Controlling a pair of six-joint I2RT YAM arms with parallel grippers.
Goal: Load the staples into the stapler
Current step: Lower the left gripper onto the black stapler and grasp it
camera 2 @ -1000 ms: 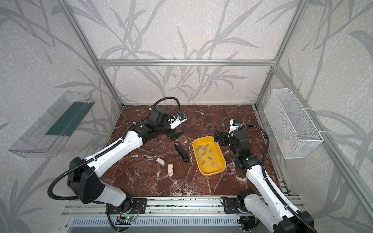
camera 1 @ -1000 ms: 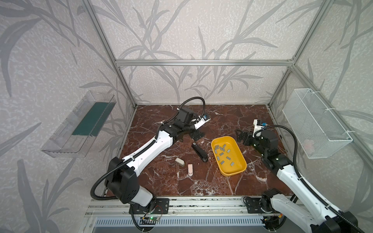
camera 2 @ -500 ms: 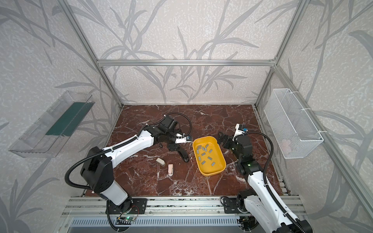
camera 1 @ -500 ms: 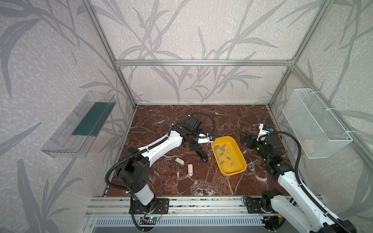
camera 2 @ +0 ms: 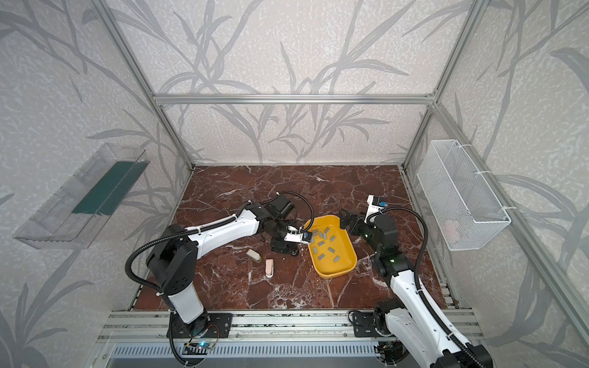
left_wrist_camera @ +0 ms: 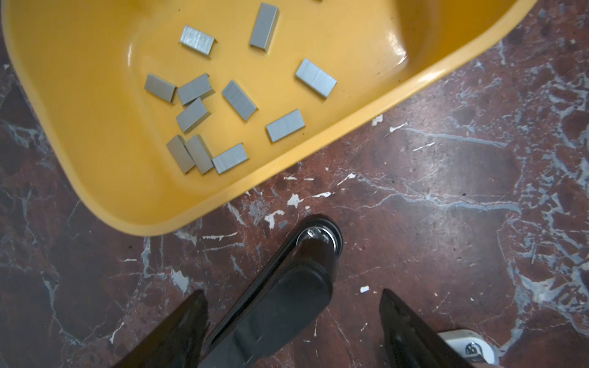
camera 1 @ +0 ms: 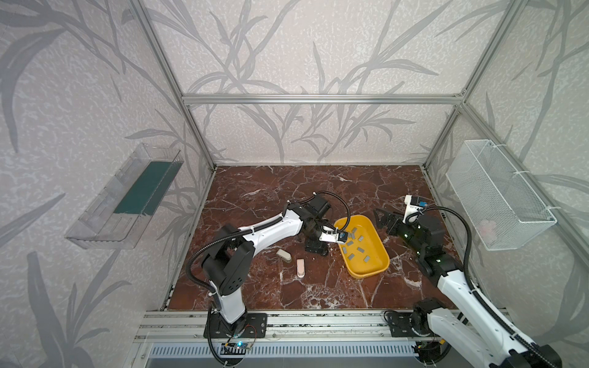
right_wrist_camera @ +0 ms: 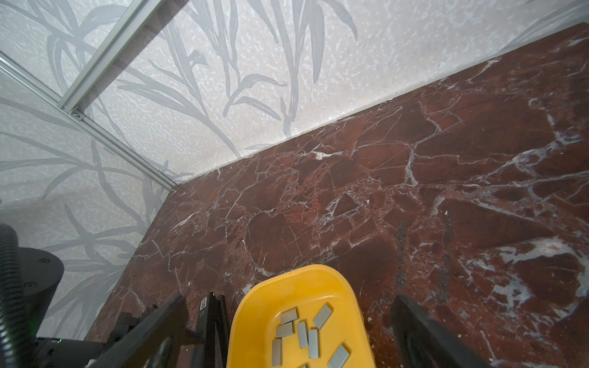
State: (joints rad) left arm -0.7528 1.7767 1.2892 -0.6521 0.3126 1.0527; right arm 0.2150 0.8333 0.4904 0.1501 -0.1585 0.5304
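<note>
**Top views.** In both top views the left hand [camera 1: 315, 246] sits low over the black stapler [camera 1: 322, 253] on the dark red marble-patterned bench [camera 1: 271, 197], just beside the yellow oval plastic tray [camera 1: 379, 270]. Its opening cannot be judged from here. The right hand [camera 1: 384, 218] is spread and empty near the tray's far end. The small flat grey metal staples [camera 1: 360, 248] lie scattered inside the tray. One second earlier the left hand was raised farther back over the bench. It has since come down to the stapler, forearm stretched low. The right hand, tray and staples are unchanged.

**Left wrist view.** The left hand [left_wrist_camera: 291, 292] is spread, with the stapler [left_wrist_camera: 315, 251] lying between the fingers. One finger is close to it, though contact is unconfirmed. The other finger is clear.

**Right wrist view.** The right hand [right_wrist_camera: 289, 299] is wide apart and grips nothing. It is tilted down towards the tray's end [right_wrist_camera: 255, 293].
</note>
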